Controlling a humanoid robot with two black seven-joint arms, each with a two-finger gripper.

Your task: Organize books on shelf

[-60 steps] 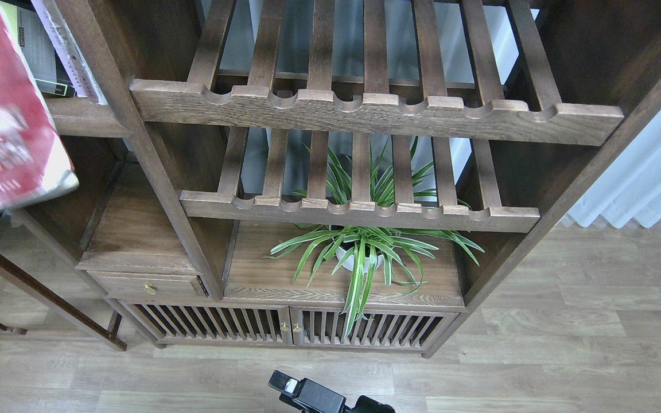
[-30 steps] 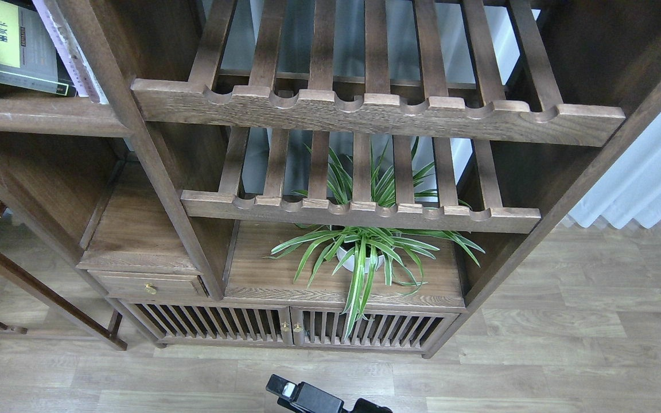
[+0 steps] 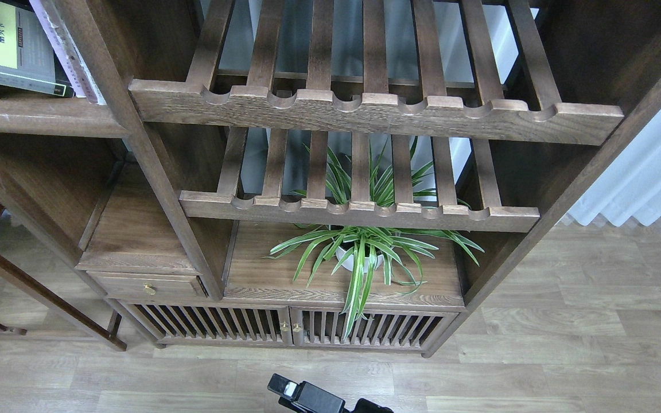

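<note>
yellow-green book (image 3: 3, 49) and white-lavender book (image 3: 69, 54) sit on the shelf (image 3: 38, 117); one arm's jaws in view over the floor.

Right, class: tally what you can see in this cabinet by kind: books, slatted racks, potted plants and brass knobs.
Books: 2, yellow-green panel book and white-lavender book
Slatted racks: 2, upper rack, lower rack
Potted plants: 1
Brass knobs: 3
Total: 8

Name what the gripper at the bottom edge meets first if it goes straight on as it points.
The gripper points up-left over bare floor. First in line is probably the cabinet's slatted left door, though depth is unclear.
</note>
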